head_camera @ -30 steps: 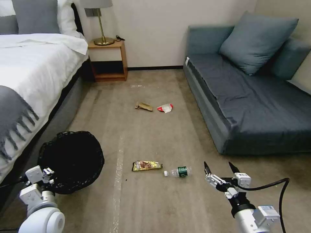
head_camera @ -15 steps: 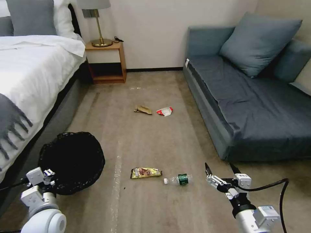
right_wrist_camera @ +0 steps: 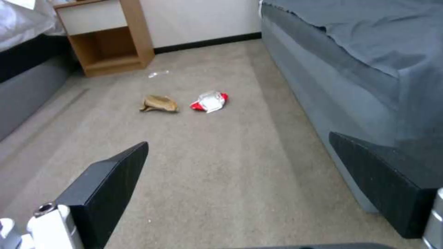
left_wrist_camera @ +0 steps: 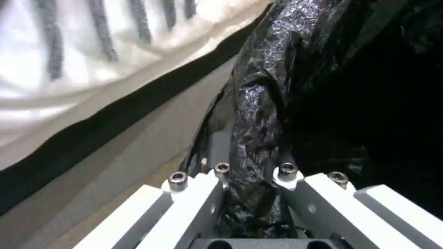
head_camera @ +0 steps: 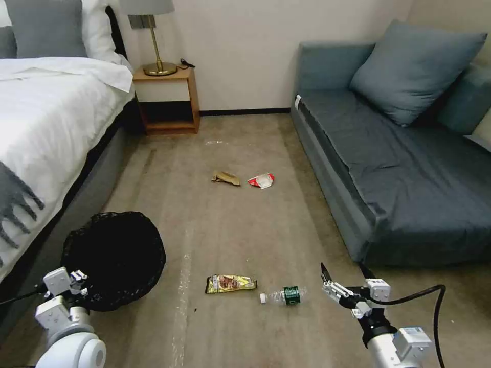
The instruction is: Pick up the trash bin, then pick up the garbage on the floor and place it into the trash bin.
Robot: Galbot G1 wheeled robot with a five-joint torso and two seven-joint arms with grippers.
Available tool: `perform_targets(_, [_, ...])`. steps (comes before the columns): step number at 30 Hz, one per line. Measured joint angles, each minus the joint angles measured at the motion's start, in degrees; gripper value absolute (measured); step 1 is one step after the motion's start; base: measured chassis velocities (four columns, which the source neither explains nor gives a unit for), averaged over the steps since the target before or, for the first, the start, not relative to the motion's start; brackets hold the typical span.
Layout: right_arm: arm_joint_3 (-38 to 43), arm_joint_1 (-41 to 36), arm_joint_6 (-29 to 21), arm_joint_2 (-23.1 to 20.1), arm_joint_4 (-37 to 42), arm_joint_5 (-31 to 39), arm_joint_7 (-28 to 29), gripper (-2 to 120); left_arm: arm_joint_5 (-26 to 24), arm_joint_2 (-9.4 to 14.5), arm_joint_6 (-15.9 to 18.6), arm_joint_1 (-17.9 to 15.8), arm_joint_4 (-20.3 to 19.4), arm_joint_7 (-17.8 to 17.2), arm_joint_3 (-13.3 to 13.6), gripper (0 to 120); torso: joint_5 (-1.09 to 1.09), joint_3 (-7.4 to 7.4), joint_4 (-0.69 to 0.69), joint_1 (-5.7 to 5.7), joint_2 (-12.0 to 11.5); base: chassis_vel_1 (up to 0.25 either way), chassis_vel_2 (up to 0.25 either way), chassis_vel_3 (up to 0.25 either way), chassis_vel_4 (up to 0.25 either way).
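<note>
Trash bin (head_camera: pixel 115 258) sits at the lower left of the head frame, lined with wrinkly black plastic, close beside the bed (head_camera: pixel 46 128); my left claw (head_camera: pixel 76 283) grips its near rim, and in the left wrist view the bag's edge (left_wrist_camera: pixel 254 138) is pinched between my white fingers (left_wrist_camera: pixel 203 204); my right claw (head_camera: pixel 343 273) hangs at the lower right of the head frame above the carpet (head_camera: pixel 230 225), its two black fingers (right_wrist_camera: pixel 108 183) spread wide with nothing between them; the clear bottle with the green label (head_camera: pixel 284 295) lies just to the left of that claw, on its side; the yellow-brown snack wrapper (head_camera: pixel 230 283) lies near the bottle, between it and the bin; well apart from these, toward the middle of the frame, the tan paper wad (head_camera: pixel 225 178) and the red-and-white wrapper (head_camera: pixel 261 180) lie close to each other on the carpet, and my right wrist view shows the same pair; the blue sofa (head_camera: pixel 399 153) fills the right side; a wooden nightstand (head_camera: pixel 166 99) with a lamp stands against the wall at the upper left.
</note>
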Motion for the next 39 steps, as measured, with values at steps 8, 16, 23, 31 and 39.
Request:
perform_targets(8, [-0.24, 0.78, -0.18, -0.77, -1.53, -0.48, -0.02, 100, -0.01, 0.05, -0.18, -0.34, 0.50, 0.16, 0.02, 3, 0.00, 0.00, 0.00, 0.00, 0.00, -0.066, 0.069, 0.070, -0.070])
perform_targets(16, [-0.59, 2.82, -1.32, -3.65, -4.80, -0.51, -0.03, 100, -0.45, 0.07, -0.28, -1.01, 1.31, 0.55, 0.23, 3, 0.00, 0.00, -0.01, 0.00, 0.00, -0.062, 0.063, 0.068, -0.073])
perform_targets(23, [-1.74, 8.81, -6.96, -11.76, -10.04, 0.55, -1.78, 100, -0.95, 0.41, -0.29, -1.53, 2.33, 1.41, 0.71, 3, 0.01, 0.00, 0.00, 0.00, 0.00, -0.024, 0.028, 0.034, -0.034])
perform_targets(31, [-9.14, 22.66, -9.56, -23.76, -25.75, -6.78, -10.26, 100, 0.57, 0.47, -1.18, -1.26, 3.45, 3.01, 1.21, 3, 0.01, 0.00, 0.01, 0.01, -0.01, 0.000, 0.000, 0.000, 0.000])
perform_targets(39, [-18.55, 32.05, -7.05, -27.97, -37.90, -15.83, -21.70, 100, 2.92, -0.41, -2.50, -0.52, 3.76, 4.05, 1.23, 3, 0.01, 0.01, 0.00, 0.01, -0.01, 0.000, 0.000, 0.000, 0.000])
